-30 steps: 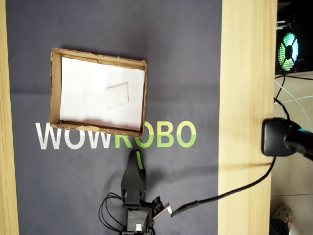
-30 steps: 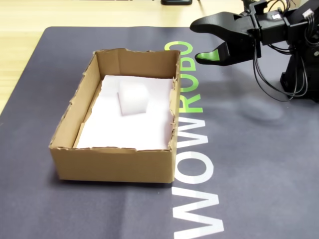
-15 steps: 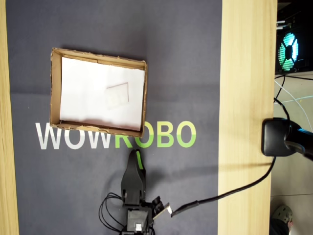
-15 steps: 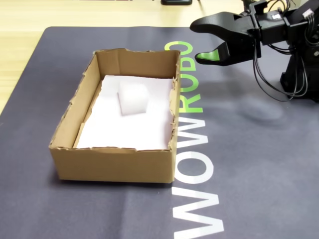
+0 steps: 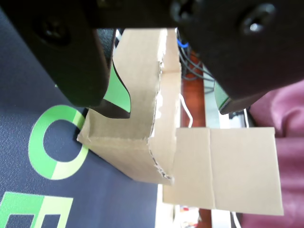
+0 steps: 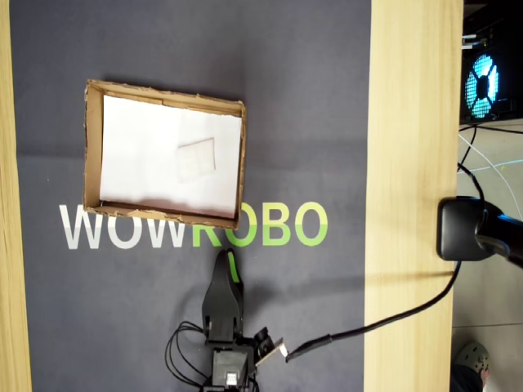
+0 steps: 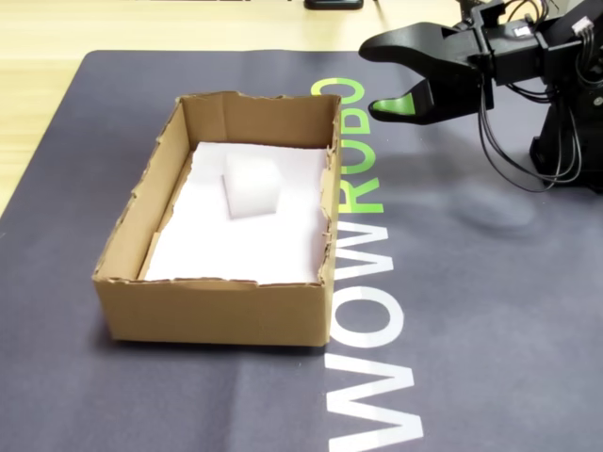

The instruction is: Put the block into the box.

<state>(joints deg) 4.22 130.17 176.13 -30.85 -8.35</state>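
Observation:
The white block (image 6: 197, 158) (image 7: 252, 186) lies inside the brown cardboard box (image 6: 92, 147) (image 7: 217, 311) on its white lining, toward the right end of the box in the overhead view. My gripper (image 7: 369, 79) hangs open and empty above the mat, apart from the box, near the green lettering. From overhead the gripper (image 6: 227, 261) points at the box's near wall, a short gap away. In the wrist view the gripper (image 5: 171, 102) frames a corner of the box (image 5: 137, 142) between spread jaws with green pads; the block is hidden there.
A dark mat with WOWROBO lettering (image 6: 196, 226) covers a wooden table (image 6: 413, 163). A black camera (image 6: 466, 230) and its cable (image 6: 368, 327) sit at the table's right edge. The arm's base and wires (image 7: 565, 113) stand at the right of the fixed view.

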